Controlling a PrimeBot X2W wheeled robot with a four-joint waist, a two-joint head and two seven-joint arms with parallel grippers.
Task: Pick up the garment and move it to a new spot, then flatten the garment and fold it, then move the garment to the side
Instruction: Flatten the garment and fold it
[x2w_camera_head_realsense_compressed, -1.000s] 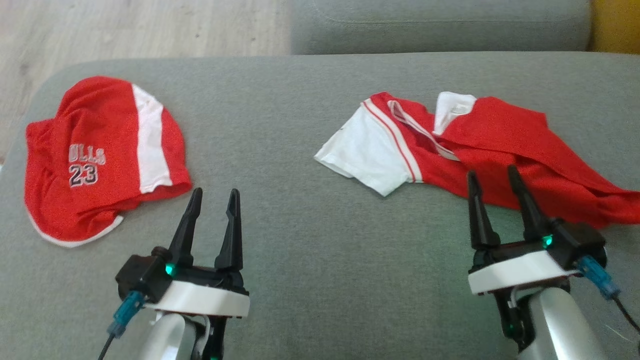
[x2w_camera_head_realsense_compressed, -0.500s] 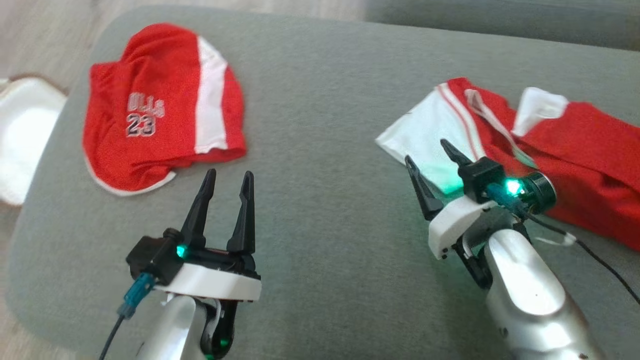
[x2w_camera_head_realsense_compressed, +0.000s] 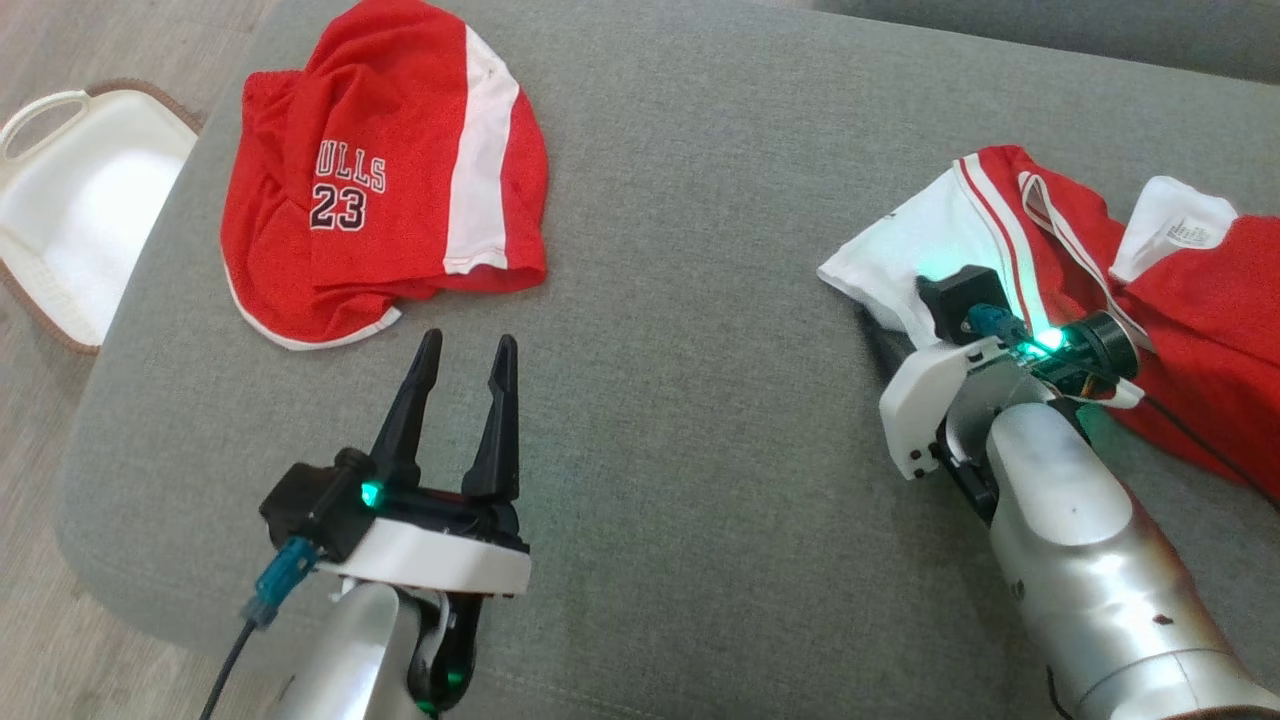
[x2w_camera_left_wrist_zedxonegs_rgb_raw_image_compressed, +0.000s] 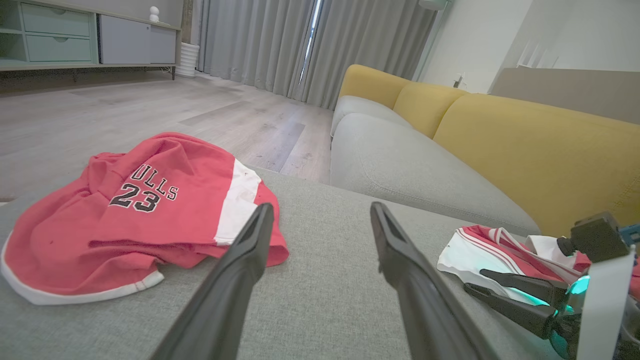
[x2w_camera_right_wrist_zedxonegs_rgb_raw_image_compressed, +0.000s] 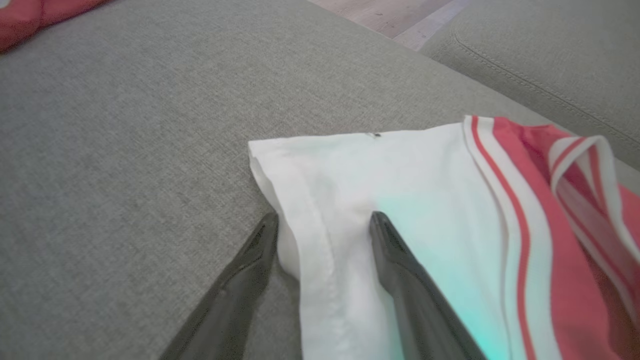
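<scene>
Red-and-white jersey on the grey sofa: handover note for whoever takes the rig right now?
Left gripper: open, holding nothing, above the grey fabric sofa cushion, near the crumpled red mesh garment printed 23.
Right gripper: open, jaws straddling the hem of the white sleeve of the crumpled red-and-white jersey; not closed on it.
Done: nothing yet; the jersey is not picked up.
Left: grasp, move to a new spot, flatten, fold, set aside.
</scene>
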